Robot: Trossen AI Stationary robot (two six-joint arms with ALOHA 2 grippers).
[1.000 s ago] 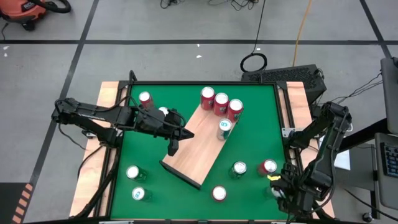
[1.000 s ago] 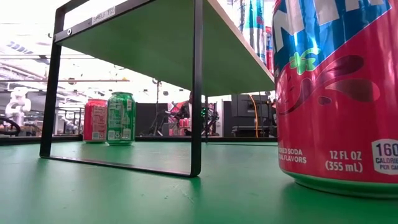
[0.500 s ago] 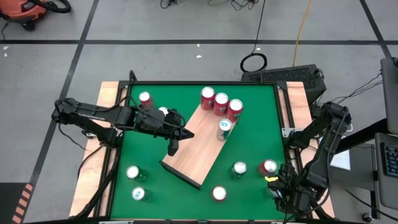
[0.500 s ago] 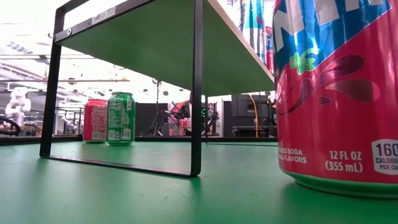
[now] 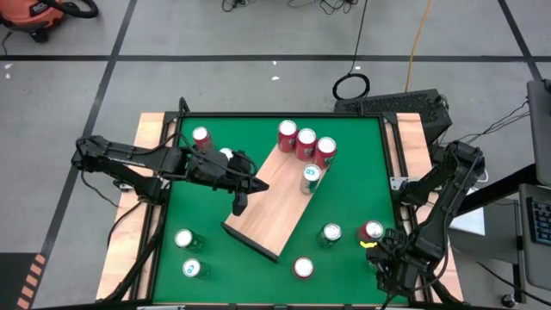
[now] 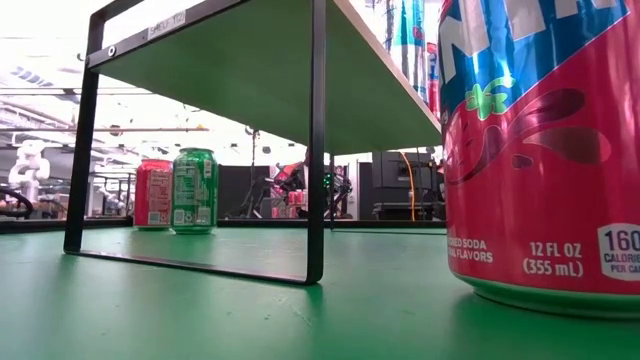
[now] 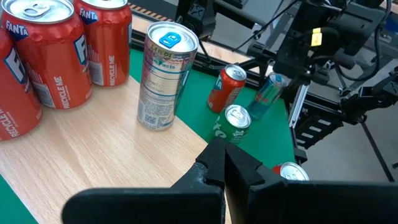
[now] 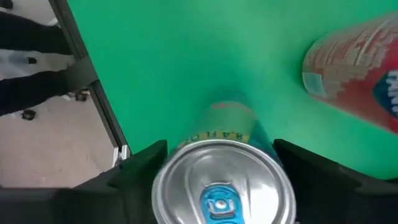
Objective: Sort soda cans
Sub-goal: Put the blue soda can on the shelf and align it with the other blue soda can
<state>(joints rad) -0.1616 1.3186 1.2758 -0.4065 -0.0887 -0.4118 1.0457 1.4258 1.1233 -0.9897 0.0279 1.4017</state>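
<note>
Green desk [image 5: 258, 138], high view: left end effector [image 5: 238, 205] pressed together over the wooden board [image 5: 275, 202]; right end effector [image 5: 385, 258] at the near right corner. Right wrist view: fingers [image 8: 140, 163] apart, flanking a teal can [image 8: 221, 180], not visibly clamped. Risk: uneven closing tips it against the neighbouring red can [image 8: 357, 74].

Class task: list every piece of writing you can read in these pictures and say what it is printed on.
"12 FL OZ (355 mL)": near red can, low view.
"FANTA", "RECYCLE ME": red cans on the wooden board.
Silver can: small print, unreadable.
Green can: label too small.
</note>
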